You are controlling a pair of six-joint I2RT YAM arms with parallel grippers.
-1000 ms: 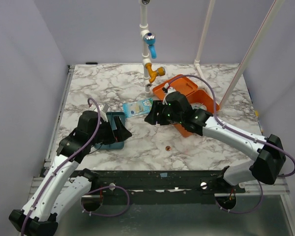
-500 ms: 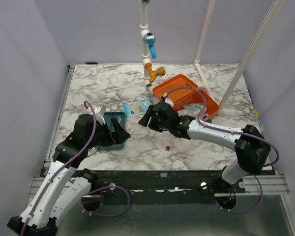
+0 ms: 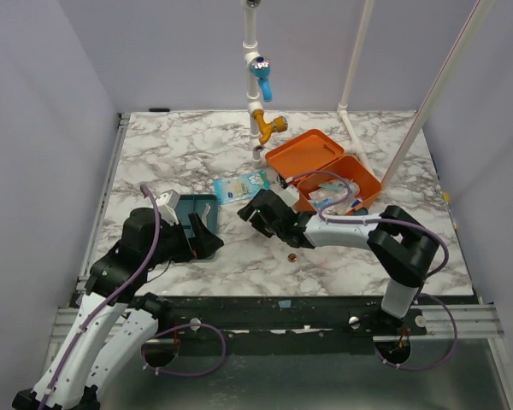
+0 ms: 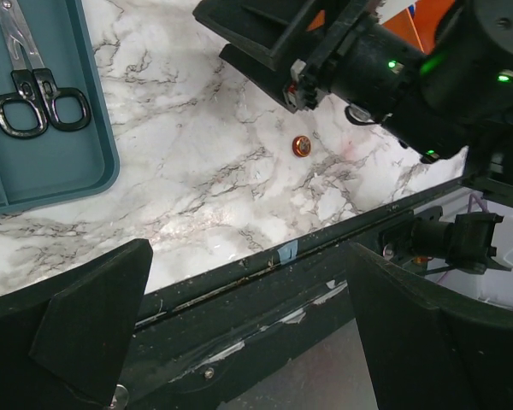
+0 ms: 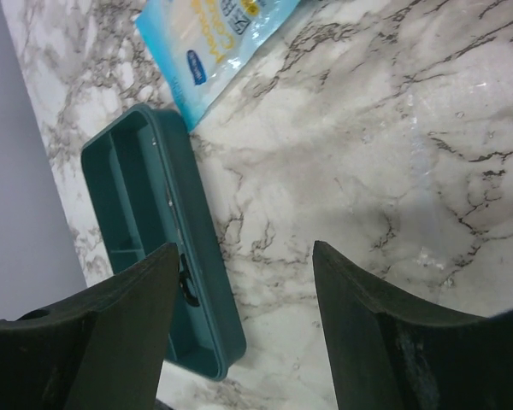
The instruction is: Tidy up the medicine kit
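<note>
Moved: the right arm has drawn back off the medicine kit (image 3: 306, 154) toward the near edge, leaving the box uncovered; the left arm has slid slightly nearer.
Copper ring (image 4: 301, 146): flat on the marble table (image 3: 188, 145), right of the teal tray (image 4: 60, 162) and nearer than it.
Left gripper (image 3: 207, 237): over the tray's near right corner, jaws spread wide, nothing between them.
Teal tray: shallow, divided into compartments; black-handled scissors (image 4: 34, 94) lie in one.
Right gripper (image 3: 255, 213): just right of the tray and apart from it, pointing at it; fingers parted, only bare marble between them.
Blue packet (image 3: 239, 186): flat on the marble, just beyond the tray's far right corner.
Medicine kit: well right of the tray and a little farther back; orange, rectangular, its lid swung open toward the rear. Pale and bluish items lie in the base, too small to name. A purple cable crosses in front of it.
White pipe (image 3: 255, 51): upright beyond the tray, with a blue valve and an orange valve.
</note>
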